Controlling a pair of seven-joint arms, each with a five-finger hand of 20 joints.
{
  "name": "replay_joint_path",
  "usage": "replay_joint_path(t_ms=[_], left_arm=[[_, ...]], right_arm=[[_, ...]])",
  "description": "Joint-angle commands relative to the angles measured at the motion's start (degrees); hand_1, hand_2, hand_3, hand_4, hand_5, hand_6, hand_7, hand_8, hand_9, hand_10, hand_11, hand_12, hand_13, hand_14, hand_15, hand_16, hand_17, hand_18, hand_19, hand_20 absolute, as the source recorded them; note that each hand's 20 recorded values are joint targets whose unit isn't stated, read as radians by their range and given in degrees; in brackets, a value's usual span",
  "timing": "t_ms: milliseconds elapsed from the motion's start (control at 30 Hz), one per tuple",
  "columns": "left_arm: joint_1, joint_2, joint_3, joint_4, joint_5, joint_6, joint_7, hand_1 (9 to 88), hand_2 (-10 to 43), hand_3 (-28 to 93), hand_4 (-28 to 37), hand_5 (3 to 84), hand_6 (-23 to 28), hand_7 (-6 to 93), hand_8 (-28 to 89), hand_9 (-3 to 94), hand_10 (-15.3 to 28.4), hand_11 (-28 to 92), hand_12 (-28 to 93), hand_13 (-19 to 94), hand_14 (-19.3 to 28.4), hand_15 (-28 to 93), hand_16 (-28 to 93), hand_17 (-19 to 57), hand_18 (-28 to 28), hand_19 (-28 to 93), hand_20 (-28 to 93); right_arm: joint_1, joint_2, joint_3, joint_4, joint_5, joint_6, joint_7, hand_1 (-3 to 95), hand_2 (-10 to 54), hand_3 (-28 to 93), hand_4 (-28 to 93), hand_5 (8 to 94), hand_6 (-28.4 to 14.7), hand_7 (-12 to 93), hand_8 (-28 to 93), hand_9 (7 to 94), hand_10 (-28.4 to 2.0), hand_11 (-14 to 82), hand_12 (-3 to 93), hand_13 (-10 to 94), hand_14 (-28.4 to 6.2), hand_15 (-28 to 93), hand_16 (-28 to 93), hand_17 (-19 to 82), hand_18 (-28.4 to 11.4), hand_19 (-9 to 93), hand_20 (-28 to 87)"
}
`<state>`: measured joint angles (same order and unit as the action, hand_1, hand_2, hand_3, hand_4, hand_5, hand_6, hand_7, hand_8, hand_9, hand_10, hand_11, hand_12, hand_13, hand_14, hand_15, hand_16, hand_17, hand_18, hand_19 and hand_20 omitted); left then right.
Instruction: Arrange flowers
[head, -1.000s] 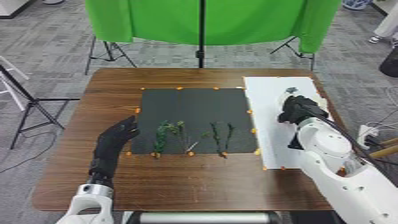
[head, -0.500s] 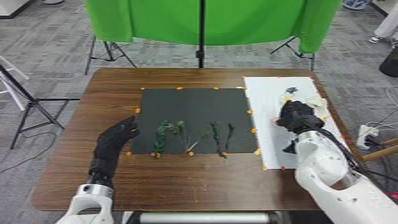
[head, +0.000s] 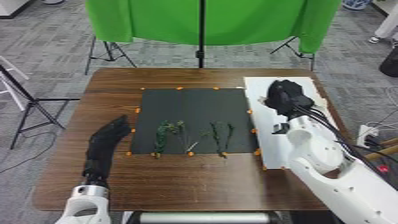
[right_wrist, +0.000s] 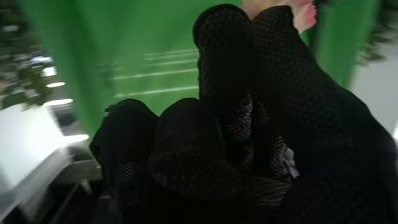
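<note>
Black-gloved and narrow, the right robot hand (head: 286, 96) hung over the far part of the white sheet (head: 276, 150), thumb and fingers drawn together, and seemed to have a flower (right_wrist: 306, 15) pinched at its tips. On the dark mat (head: 187, 110), toward its near edge, lay several green sprigs (head: 161, 137), stems pointing roughly at the robot. Beside the mat, over the counter (head: 178, 185), the left robot hand (head: 107, 132) waited, fingers straight.

I judged the step in hand to be lifting the flower and carrying it to the mat. Done well, it would want a light, steady pinch on the stem, clear of the petals, a lift high enough not to drag across the sheet, and a gentle lowering in line with the sprigs without brushing them.

The wrist view brought out pink petals beyond the glove's tips against the green cloth (right_wrist: 133, 50); whether the stem was square in the pinch I couldn't tell. From the head view came the layout: how the sprigs were spaced, and how sheet and mat lay side by side.
</note>
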<state>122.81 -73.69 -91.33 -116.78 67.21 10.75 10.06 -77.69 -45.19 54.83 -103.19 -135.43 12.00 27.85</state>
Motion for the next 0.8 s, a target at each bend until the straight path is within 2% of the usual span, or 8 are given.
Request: replay_joint_path(t_ms=[33,100,167,300,333,433,533,800], left_arm=[[3.35,-0.14,-1.94,0.52,-5.94,7.89,3.76,15.3,13.9,63,-28.2,43.4,5.4,9.0,-6,37.6,12.7,17,11,28,15.7,23,-1,4.4,11.9,10,18],[3.18,0.08,-2.02,0.38,-7.22,10.29,4.16,15.3,19.8,59,-28.3,44.1,5.8,8.4,-6,38.5,13.1,17,10,28,15.4,23,-1,4.9,11.4,10,18],[2.49,0.24,-1.99,0.62,-8.17,11.23,4.28,17.2,24.1,54,-28.3,44.9,6.6,7.7,-6,39.9,13.7,17,9,28,15.2,23,-2,5.4,10.7,10,18],[1.44,0.6,-1.85,0.96,-8.1,11.18,4.41,18.9,28.7,51,-28.3,45.2,7.0,7.5,-7,40.7,14.0,18,8,29,14.7,22,-3,6.0,9.6,10,17],[0.46,0.65,-1.69,1.5,-8.05,11.1,4.22,19.4,29.2,51,-28.3,45.2,7.1,7.5,-7,40.9,14.1,18,8,29,14.7,22,-3,6.1,9.3,9,17],[1.31,0.73,-1.56,0.87,-8.16,10.92,4.97,20.3,30.3,50,-28.3,45.2,7.4,7.6,-7,41.0,14.2,18,7,29,14.4,22,-4,6.3,9.2,9,17],[1.56,0.85,-1.31,0.63,-8.33,10.9,5.51,20.9,30.8,49,-28.3,45.2,7.6,7.5,-7,41.0,14.3,18,7,29,14.4,22,-4,6.3,9.2,9,17],[0.59,1.24,-0.4,0.99,-8.26,10.1,5.41,19.6,30.8,52,-28.3,44.8,7.5,7.8,-7,40.8,14.3,18,7,29,14.2,22,-4,6.1,9.5,10,18]], right_arm=[[20.62,-10.33,-16.23,0.86,6.35,-2.7,-7.89,59.6,-9.5,58,-18,81.4,2.6,27,10,90.1,-9.3,15.2,50.3,89,-1.8,72,36,70,-11.0,93,71],[23.62,-13.56,-20.47,2.03,6.66,-3.04,-9.16,59.5,-9.5,58,-18,81.4,2.6,27,10,90.2,-9.3,14.9,50.4,89,-1.8,72,36,70,-10.9,93,71],[26.23,-16.85,-23.65,3.92,8.63,-4.21,-10.33,59.6,-9.5,58,-18,81.2,2.6,27,10,90.2,-9.2,14.8,50.5,89,-1.8,72,36,70,-10.9,93,71],[29.61,-21.77,-29.12,7.19,9.15,-6.32,-11.56,59.3,-9.5,58,-18,81.1,2.6,27,10,90.1,-9.0,14.6,50.5,89,-1.7,71,36,70,-10.9,93,71],[30.36,-23.15,-29.89,8.9,9.9,-6.79,-12.58,59.2,-9.5,58,-18,81.1,2.7,27,10,90.1,-9.0,14.6,50.5,89,-1.7,71,36,70,-10.9,93,71],[31.41,-24.96,-33.42,10.17,8.97,-8.26,-11.81,59.2,-9.5,59,-18,80.8,2.7,27,10,90.1,-8.9,14.7,50.6,89,-1.8,71,36,70,-10.8,93,71],[31.89,-27.01,-35.03,12.64,9.06,-10.0,-11.18,59.0,-9.5,59,-18,80.6,2.7,27,9,90.0,-8.8,14.7,50.8,89,-1.8,71,36,70,-10.8,93,71],[31.31,-29.37,-36.44,17.55,8.32,-13.25,-11.15,57.3,-9.5,60,-17,80.5,3.0,27,8,89.6,-9.1,15.7,50.1,88,-2.0,71,37,70,-10.9,93,71]])
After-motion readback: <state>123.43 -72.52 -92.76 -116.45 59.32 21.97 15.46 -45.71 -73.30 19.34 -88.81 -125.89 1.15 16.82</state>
